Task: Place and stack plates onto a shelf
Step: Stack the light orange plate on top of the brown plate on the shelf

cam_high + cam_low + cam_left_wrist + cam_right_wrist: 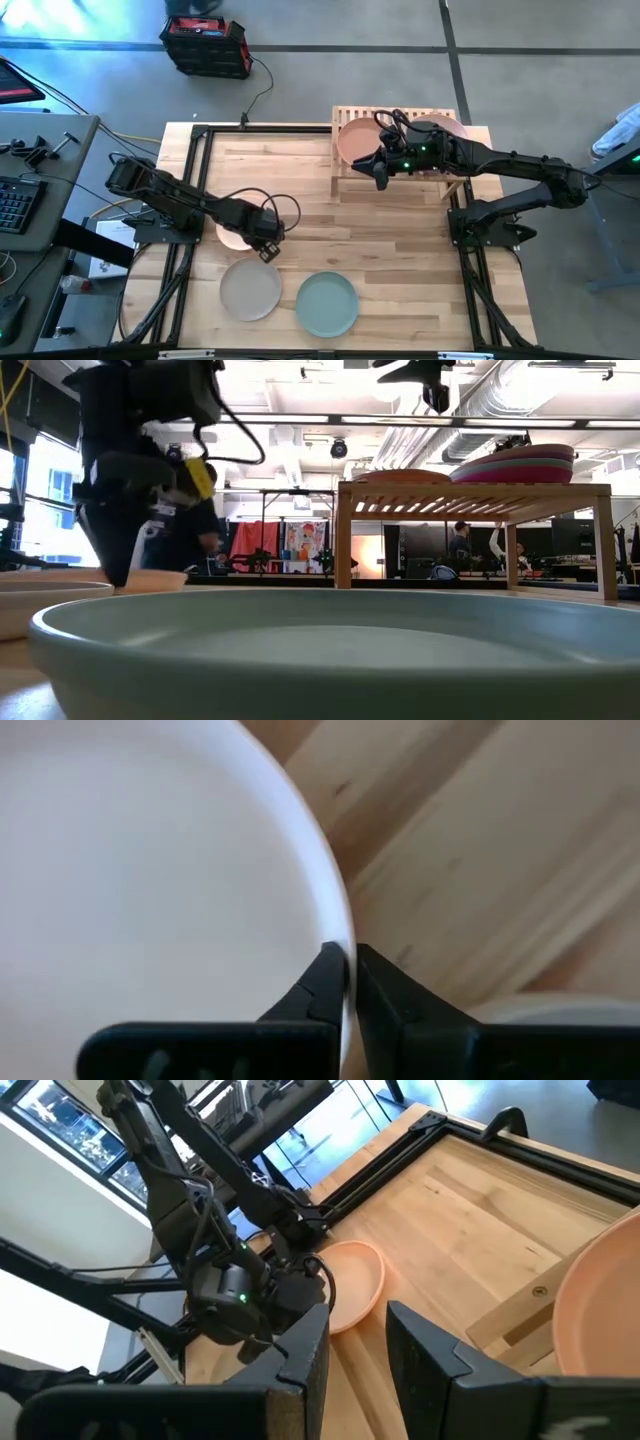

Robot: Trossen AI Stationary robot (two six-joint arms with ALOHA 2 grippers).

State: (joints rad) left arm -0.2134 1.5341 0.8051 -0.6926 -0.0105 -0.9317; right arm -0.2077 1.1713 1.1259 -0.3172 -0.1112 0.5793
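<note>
A peach plate (233, 236) lies on the table's left half, and my left gripper (266, 248) is shut on its right rim. Nearer the front edge lie a beige plate (250, 290) and a mint green plate (327, 304); the mint green plate (330, 650) fills the low view's foreground. The slatted shelf (400, 172) stands at the far edge. On it rest a peach plate (358, 140) and a stack of pink and magenta plates (520, 463). My right gripper (381, 178) hovers open over the shelf's near left part, touching nothing. My left gripper pinches the peach plate's rim (343, 935) between its two fingers, one fingertip (325, 982) inside the plate and the other outside. The fingers come from above, pointing down. The plate (150, 580) sits level at table height; whether it is lifted clear, I cannot tell.
Black frame rails (185, 190) run along the table's left and right sides near both arm bases. Bare planks (390, 250) lie between the shelf and the front plates. People and equipment show in the room behind the table in the low view.
</note>
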